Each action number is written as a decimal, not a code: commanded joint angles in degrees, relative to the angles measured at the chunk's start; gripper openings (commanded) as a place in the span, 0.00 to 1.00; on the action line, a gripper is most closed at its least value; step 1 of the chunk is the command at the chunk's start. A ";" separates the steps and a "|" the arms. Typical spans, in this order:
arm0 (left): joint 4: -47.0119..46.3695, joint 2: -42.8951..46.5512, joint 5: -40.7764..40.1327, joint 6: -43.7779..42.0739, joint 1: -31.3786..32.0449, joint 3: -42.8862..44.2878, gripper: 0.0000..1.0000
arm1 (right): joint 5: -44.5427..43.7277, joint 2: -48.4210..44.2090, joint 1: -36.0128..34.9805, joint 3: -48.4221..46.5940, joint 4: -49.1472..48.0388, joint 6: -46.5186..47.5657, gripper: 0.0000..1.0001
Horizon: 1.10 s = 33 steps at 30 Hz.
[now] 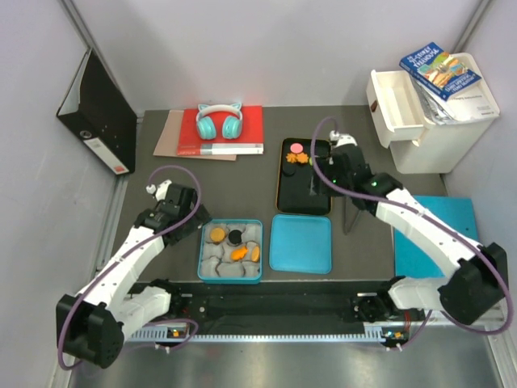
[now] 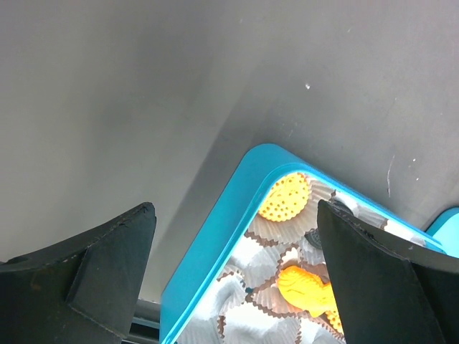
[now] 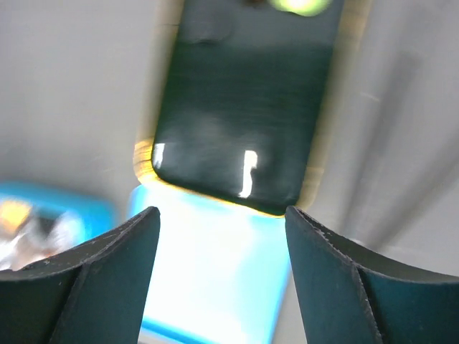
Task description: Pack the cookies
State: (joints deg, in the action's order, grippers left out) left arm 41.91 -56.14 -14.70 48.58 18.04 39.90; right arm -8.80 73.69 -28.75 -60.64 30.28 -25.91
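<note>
The right pincer (image 3: 222,211) holds its two dark fingers (image 3: 107,279) apart, with nothing between them. Just beyond its tips lies the glossy black rectangular tray with a gold rim (image 3: 237,136), and below the tips is the flat turquoise plastic lid (image 3: 215,287). Both are smeared by blur. A green blob (image 3: 301,6) at the tray's far end is cut off by the frame edge and cannot be identified. From above, a round pink cookie (image 1: 297,148), small orange cookies (image 1: 303,159) and a black cookie (image 1: 288,170) sit on the tray ahead and to the left of this pincer. Its arm reaches in over the tray's right part and covers it.

The left pincer (image 2: 235,208) stands wide apart and empty over the bare grey tabletop (image 2: 143,93). Near its right finger is a corner of the turquoise box (image 2: 208,258), lined with white crinkled paper cups (image 2: 251,319). It holds a round orange dotted cookie (image 2: 285,197) and an orange fish-shaped cookie (image 2: 308,287), and the finger hides the rest. Farther out are teal cat-ear headphones (image 1: 219,121) on a red book (image 1: 250,125), a black binder (image 1: 97,113) and a white drawer unit (image 1: 436,129).
</note>
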 commanded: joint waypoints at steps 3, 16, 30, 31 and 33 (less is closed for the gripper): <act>-0.43 -1.95 -2.00 -2.25 -0.20 5.27 0.98 | -4.03 -7.58 -10.08 4.12 -6.02 4.03 0.70; -3.41 -4.94 2.92 -6.74 -0.20 8.44 0.98 | -11.06 -9.19 -15.90 16.26 -0.43 0.17 0.70; -4.30 -5.21 6.44 -6.65 -0.20 6.60 0.98 | -11.77 0.57 -15.90 19.51 1.89 -9.24 0.52; -4.29 -4.95 6.52 -6.65 -0.20 6.51 0.98 | -11.59 1.97 -15.90 19.68 1.54 -9.68 0.50; -4.47 -4.68 6.61 -6.65 -0.20 6.24 0.98 | -11.24 3.21 -15.89 20.30 0.75 -10.12 0.48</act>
State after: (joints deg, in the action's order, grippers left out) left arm 39.77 -62.67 -8.54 42.87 18.04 46.17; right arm -20.10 74.48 -44.10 -41.32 33.34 -33.30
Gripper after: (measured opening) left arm 0.983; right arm 0.500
